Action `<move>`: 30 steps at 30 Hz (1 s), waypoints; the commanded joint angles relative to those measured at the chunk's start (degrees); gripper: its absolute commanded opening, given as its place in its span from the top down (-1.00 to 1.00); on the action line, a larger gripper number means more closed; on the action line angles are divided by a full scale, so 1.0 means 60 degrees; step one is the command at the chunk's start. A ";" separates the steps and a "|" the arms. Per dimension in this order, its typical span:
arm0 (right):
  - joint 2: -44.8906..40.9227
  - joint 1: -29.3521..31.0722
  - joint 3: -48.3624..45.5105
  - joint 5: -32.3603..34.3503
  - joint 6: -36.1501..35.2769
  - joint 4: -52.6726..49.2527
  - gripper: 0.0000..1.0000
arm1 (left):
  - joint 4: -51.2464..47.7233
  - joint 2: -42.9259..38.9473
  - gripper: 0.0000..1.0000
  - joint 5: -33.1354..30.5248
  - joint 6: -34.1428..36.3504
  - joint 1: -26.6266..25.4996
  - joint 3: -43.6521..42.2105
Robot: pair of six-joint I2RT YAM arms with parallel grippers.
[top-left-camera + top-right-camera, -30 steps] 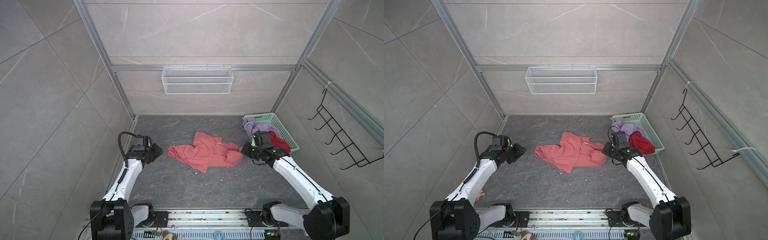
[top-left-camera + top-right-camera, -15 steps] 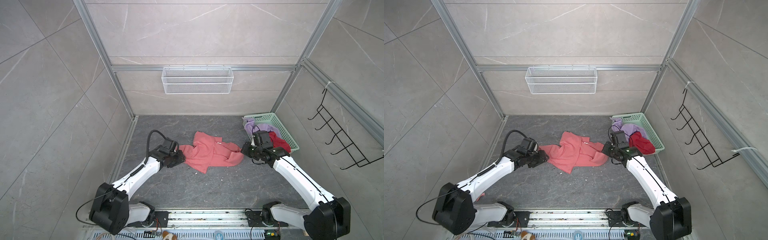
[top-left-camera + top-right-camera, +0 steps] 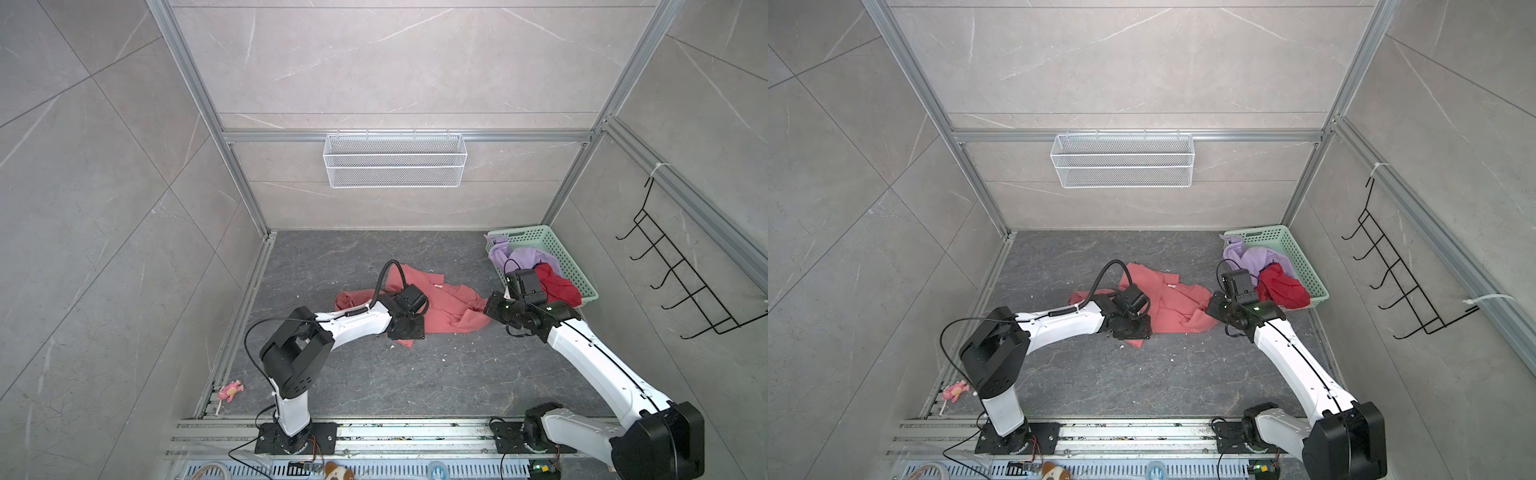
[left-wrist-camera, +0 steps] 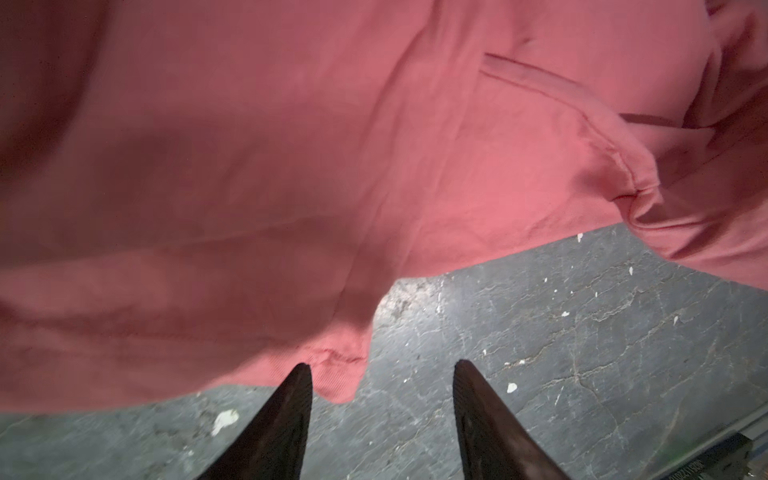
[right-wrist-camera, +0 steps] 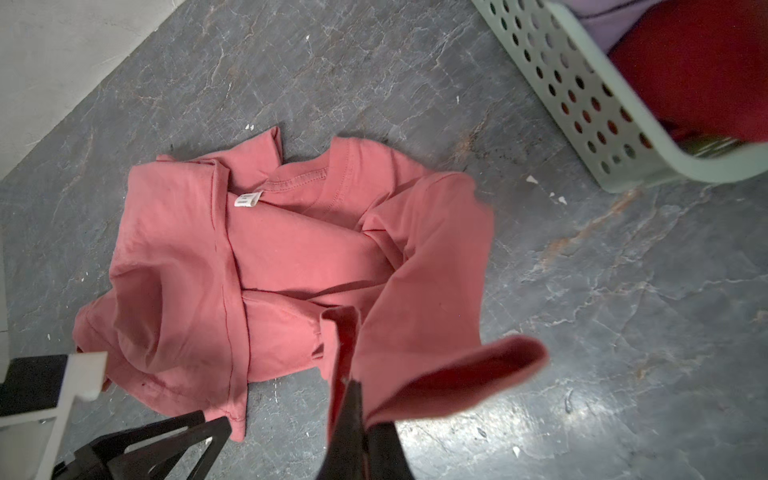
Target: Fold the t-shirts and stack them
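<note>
A salmon-pink t-shirt (image 3: 451, 309) (image 3: 1177, 305) lies crumpled on the dark floor, neck label showing (image 5: 246, 200). My left gripper (image 3: 409, 332) (image 4: 380, 365) hangs over its near-left edge, open, with nothing between the fingers. One fingertip (image 4: 301, 374) sits beside a hem corner of the pink t-shirt (image 4: 291, 166). My right gripper (image 3: 489, 309) (image 5: 357, 388) is shut on a lifted fold of the pink t-shirt (image 5: 415, 332) at its right side. A lilac t-shirt (image 3: 517, 257) and a deep-red t-shirt (image 3: 557, 286) lie bunched in the mint-green basket (image 3: 575, 272).
The basket (image 5: 582, 104) stands in the back right corner, close behind my right wrist. A white wire shelf (image 3: 395, 166) hangs on the back wall and a black hook rack (image 3: 673, 282) on the right wall. A small pink toy (image 3: 230, 390) lies front left by the rail.
My left arm has swung from the left wall across to the pink t-shirt's near-left edge, and its jaws have opened wider. The right arm has stayed put, holding the fold.
</note>
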 commanded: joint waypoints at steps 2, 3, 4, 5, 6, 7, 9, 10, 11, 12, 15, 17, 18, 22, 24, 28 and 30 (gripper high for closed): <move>-0.0363 0.0052 -0.0178 0.0253 -0.0193 -0.0280 1.00 | -0.1243 0.0674 -0.12 -0.0878 0.0937 -0.0172 0.0781; -0.0380 0.0049 -0.0184 0.0270 -0.0209 -0.0295 1.00 | -0.1364 0.0786 -0.11 -0.0977 0.0995 -0.0233 0.0853; -0.0402 0.0048 -0.0181 0.0297 -0.0225 -0.0321 1.00 | -0.1535 0.0913 -0.11 -0.1114 0.1018 -0.0298 0.0916; -0.0409 0.0041 -0.0183 0.0341 -0.0227 -0.0338 1.00 | -0.1694 0.1029 -0.10 -0.1236 0.0992 -0.0348 0.0963; -0.0423 0.0041 -0.0184 0.0357 -0.0220 -0.0339 1.00 | -0.1811 0.1131 -0.08 -0.1275 0.0991 -0.0394 0.0984; -0.0424 0.0051 -0.0170 0.0371 -0.0224 -0.0339 1.00 | -0.1953 0.1216 -0.07 -0.1339 0.0961 -0.0443 0.0993; -0.0387 0.0041 -0.0134 0.0372 -0.0238 -0.0324 1.00 | -0.1996 0.1346 -0.03 -0.1431 0.0937 -0.0544 0.0884; -0.0341 0.0041 -0.0096 0.0387 -0.0249 -0.0324 1.00 | -0.2010 0.1435 -0.01 -0.1452 0.0914 -0.0590 0.0851; -0.0314 0.0053 -0.0062 0.0387 -0.0272 -0.0324 1.00 | -0.2048 0.1538 0.04 -0.1457 0.0873 -0.0596 0.0847; -0.0271 0.0048 -0.0025 0.0387 -0.0280 -0.0324 1.00 | -0.2113 0.1648 0.13 -0.1497 0.0811 -0.0610 0.0844; -0.0220 0.0048 0.0085 0.0376 -0.0302 -0.0324 1.00 | -0.2176 0.1697 0.54 -0.1723 0.0601 -0.0605 0.0819; -0.0192 0.0042 0.0151 0.0426 -0.0329 -0.0346 1.00 | -0.2140 0.1508 0.78 -0.1889 0.0591 -0.0596 0.0841; -0.0180 0.0041 0.0210 0.0459 -0.0359 -0.0379 1.00 | -0.2162 0.1383 0.88 -0.1983 0.0626 -0.0590 0.0861; -0.0147 0.0027 0.0572 0.0825 -0.0569 -0.0519 1.00 | -0.2471 0.0391 1.00 -0.2490 0.0892 -0.0332 0.1009; -0.0188 0.0027 0.1001 0.1168 -0.0834 -0.0654 1.00 | -0.2384 -0.0561 1.00 -0.2416 0.1103 0.0095 0.0901; -0.0226 0.0025 0.2359 0.1822 -0.1551 -0.0848 1.00 | -0.1657 -0.3215 1.00 -0.1336 0.1585 0.1901 0.0454; -0.0218 0.0007 0.3056 0.1931 -0.1903 -0.0827 1.00 | -0.1295 -0.4249 1.00 -0.0389 0.1808 0.3093 0.0434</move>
